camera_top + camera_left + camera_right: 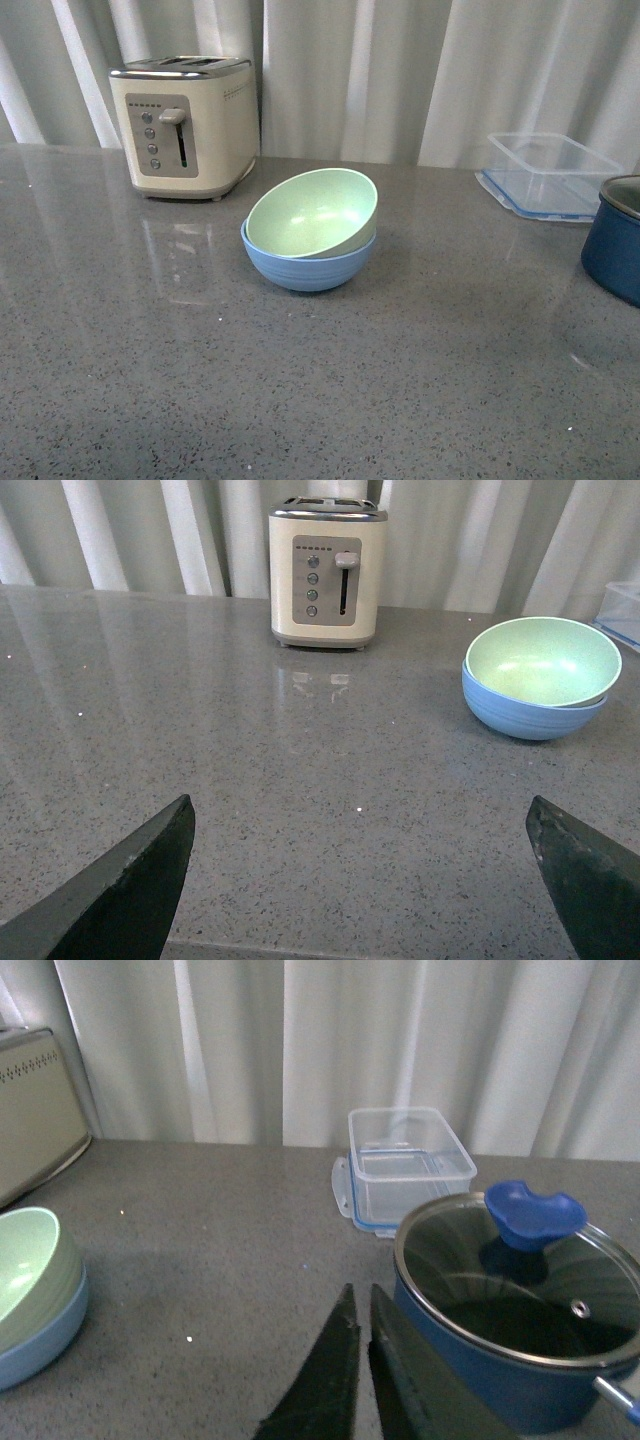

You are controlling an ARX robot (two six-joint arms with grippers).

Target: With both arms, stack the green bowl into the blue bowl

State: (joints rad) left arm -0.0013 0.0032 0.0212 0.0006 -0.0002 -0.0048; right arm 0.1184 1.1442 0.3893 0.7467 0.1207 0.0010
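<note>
- Far left on the grey speckled counter (150, 380): cream toaster (185, 125), well apart from the bowls.
- Left gripper (360, 880) spread wide, nothing between its dark fingertips (130, 890), pulled back from the bowls and hovering over bare counter.
- Centre of the counter: green bowl (312, 212) already sitting inside the blue bowl (305, 268), tilted, its rim riding higher toward the right and back.
- Judged stage: stacking essentially done, arms retired; at most a gentle nudge needed to level the green bowl, requiring a light press on the raised rim without sliding the blue one.
- Right gripper (360, 1360) closed almost fully, fingers nearly touching, gripping nothing, just beside the pot.
- Right side: clear lidded container (552, 172), then dark navy pot (615, 240) with glass lid at the edge.
- Behind everything: pale pleated curtain (400, 70); glossy counter mirroring the toaster.
</note>
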